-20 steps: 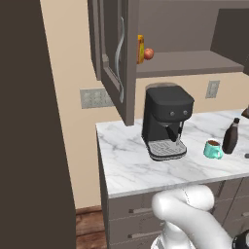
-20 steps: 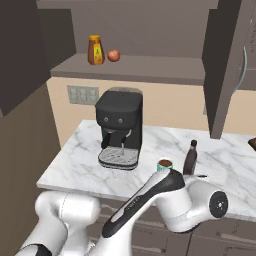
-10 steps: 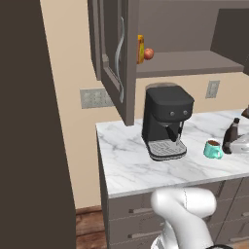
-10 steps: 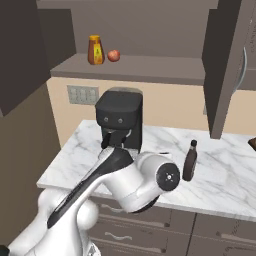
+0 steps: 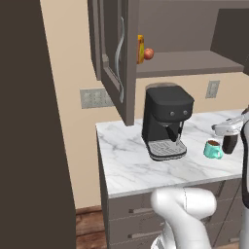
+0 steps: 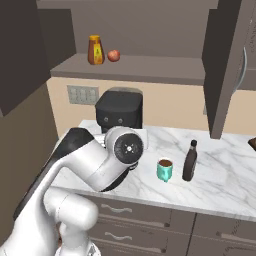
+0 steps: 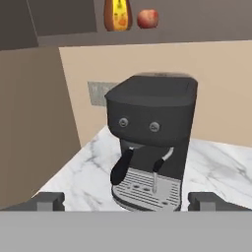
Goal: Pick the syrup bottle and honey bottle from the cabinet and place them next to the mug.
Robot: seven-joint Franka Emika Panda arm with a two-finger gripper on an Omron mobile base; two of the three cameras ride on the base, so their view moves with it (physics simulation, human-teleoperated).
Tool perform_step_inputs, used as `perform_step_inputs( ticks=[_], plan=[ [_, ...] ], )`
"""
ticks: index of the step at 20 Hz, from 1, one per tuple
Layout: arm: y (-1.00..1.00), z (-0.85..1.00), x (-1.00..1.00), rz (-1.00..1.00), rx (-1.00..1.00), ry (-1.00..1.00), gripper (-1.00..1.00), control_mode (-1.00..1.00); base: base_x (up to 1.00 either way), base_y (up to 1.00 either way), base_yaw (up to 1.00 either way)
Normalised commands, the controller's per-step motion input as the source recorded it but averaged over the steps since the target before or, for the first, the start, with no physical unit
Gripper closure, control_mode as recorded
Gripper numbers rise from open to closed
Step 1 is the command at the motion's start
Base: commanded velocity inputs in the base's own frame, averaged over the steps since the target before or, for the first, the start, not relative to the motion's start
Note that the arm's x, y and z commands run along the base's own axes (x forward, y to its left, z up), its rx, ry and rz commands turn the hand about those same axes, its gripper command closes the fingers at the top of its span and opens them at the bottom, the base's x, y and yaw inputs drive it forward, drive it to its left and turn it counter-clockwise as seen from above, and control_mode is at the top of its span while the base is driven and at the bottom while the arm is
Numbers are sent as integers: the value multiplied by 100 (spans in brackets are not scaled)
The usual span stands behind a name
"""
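The honey bottle (image 6: 95, 50) stands on the open cabinet's shelf (image 6: 150, 70) beside a small red apple (image 6: 113, 55). In the hand view the honey bottle (image 7: 117, 15) is high up and far off. In the left base view only a sliver of it (image 5: 140, 48) shows behind the cabinet door (image 5: 119, 58). On the marble counter (image 6: 220, 185) the syrup bottle (image 6: 189, 161) stands upright just right of the teal mug (image 6: 164, 170). My gripper (image 7: 128, 202) is open and empty, facing the coffee machine (image 7: 152, 142) from low over the counter.
My arm's big joint (image 6: 127, 147) hangs in front of the black coffee machine (image 6: 119, 112). A second open cabinet door (image 6: 230, 65) juts out at the right. A tall dark panel (image 5: 29, 121) closes off the left side. Part of my arm (image 5: 228, 127) covers the syrup bottle's top.
My arm has swung up from low in front of the counter to stand before the coffee machine. The bottles and the mug have not moved. The gripper stays open.
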Motion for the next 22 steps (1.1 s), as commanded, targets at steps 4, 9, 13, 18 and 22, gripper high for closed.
perform_step_inputs(
  ticks=[4,9,13,18,22],
  plan=[
    [24,78,0,0,0,1,-100,-100,0,0,0],
    [44,85,0,-2,0,0,-100,-100,0,0,0],
    [42,82,0,-8,0,0,-100,-100,0,0,0],
    [30,52,4,-13,1,0,-100,-100,0,0,0],
    [26,34,0,-7,5,-2,-100,-100,0,0,0]
  ],
)
